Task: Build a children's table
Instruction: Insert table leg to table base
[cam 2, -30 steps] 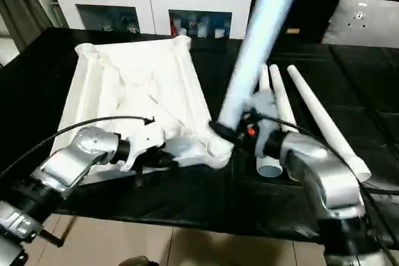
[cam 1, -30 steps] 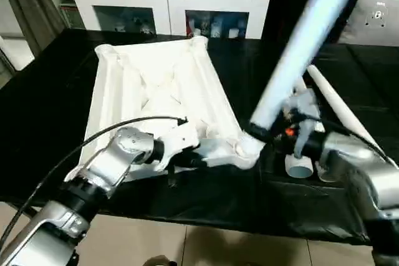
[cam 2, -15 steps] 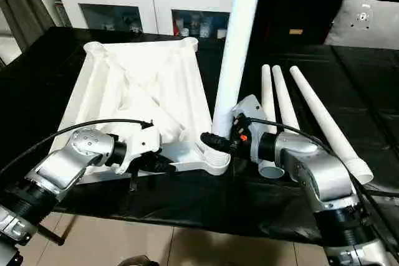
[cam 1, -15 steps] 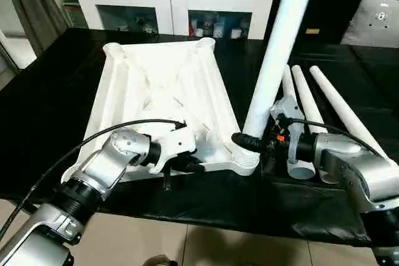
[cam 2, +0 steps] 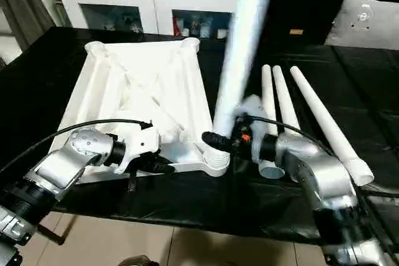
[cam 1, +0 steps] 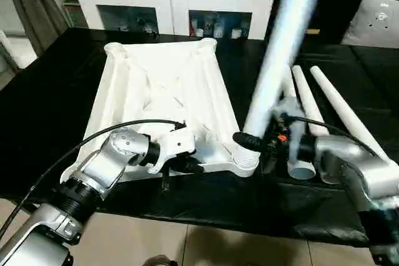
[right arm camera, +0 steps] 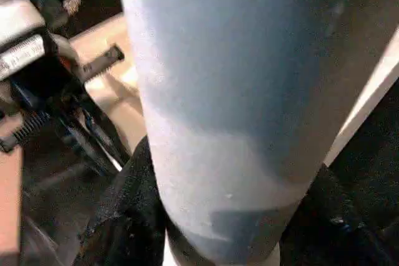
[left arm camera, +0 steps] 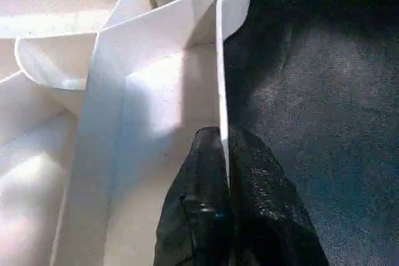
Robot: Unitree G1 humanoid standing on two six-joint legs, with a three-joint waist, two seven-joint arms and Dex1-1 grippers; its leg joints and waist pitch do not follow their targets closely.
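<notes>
- While the right gripper (cam 2: 219, 141) clamps the lower end of the long tapered white plastic tube leg (cam 1: 280, 54) at the near right round corner socket (cam 1: 244, 161), the leg leans toward the right, so it may jam crooked in the socket instead of seating.
- The white plastic rectangular tabletop (cam 1: 162, 91) lies ribbed side up on the black surface (cam 1: 43, 104), left of centre; the left gripper (left arm camera: 221, 172), pinched shut on its thin near edge wall, is the sole restraint, and a hard sideways push on the leg may slide or twist the tabletop out of that pinch.
- Because the grip sits low on a tall leg, the top may swing and lever the end back out of the socket.
- Three spare white tube legs (cam 2: 312, 116) lie just right of the working corner; the right forearm may nudge them and set them rolling toward the right edge.
</notes>
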